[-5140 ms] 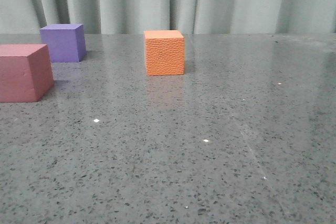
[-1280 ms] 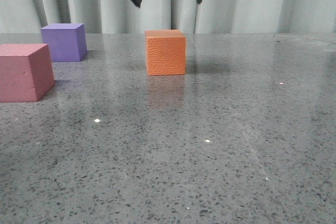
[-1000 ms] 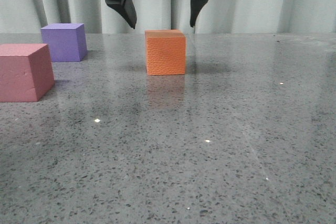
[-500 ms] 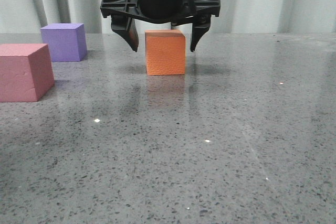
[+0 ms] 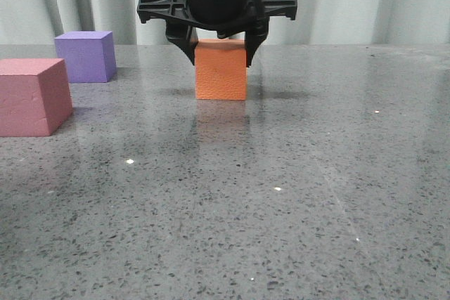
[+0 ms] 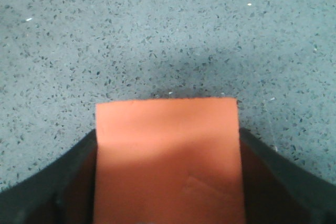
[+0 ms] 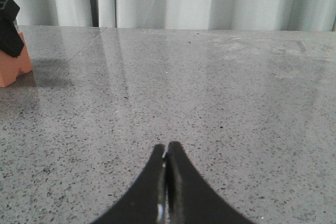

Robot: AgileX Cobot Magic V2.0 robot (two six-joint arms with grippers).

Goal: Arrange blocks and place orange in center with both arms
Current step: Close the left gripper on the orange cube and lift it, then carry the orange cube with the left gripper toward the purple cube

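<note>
Grey speckled worktop (image 5: 295, 194), polished enough to mirror what sits on it, spread wide beneath and all around the left pincer (image 5: 219, 50). Dusty pink cube (image 5: 31, 96) well off to that pincer's left and nearer the camera; purple cube (image 5: 86, 55) also to its left, farther back, apart from the pink one. Bare strip of worktop between those two (image 5: 77, 93), presumably the target centre, unoccupied for now. Orange cube (image 5: 221, 69) directly under the left pincer, resting on the worktop, upper part bracketed by the two black fingers (image 5: 188, 46); closed in to the cube's width, fingers against or all but against opposite side faces, seen in the wrist view flanking the orange cube (image 6: 168, 156) on both sides. Firm squeeze not confirmable from these views. Right pincer (image 7: 167, 156) shut tight on nothing, low over bare worktop, well clear of the cube.

Handling, as a judgement: matte foam, so likely very light, somewhat squashy, pebbled skin giving good friction. Best gripped on the two flat side faces, fairly high and centred as here, with modest force to avoid denting or tilting. Little risk of breakage; more of slipping askew if gripped off-centre.
</note>
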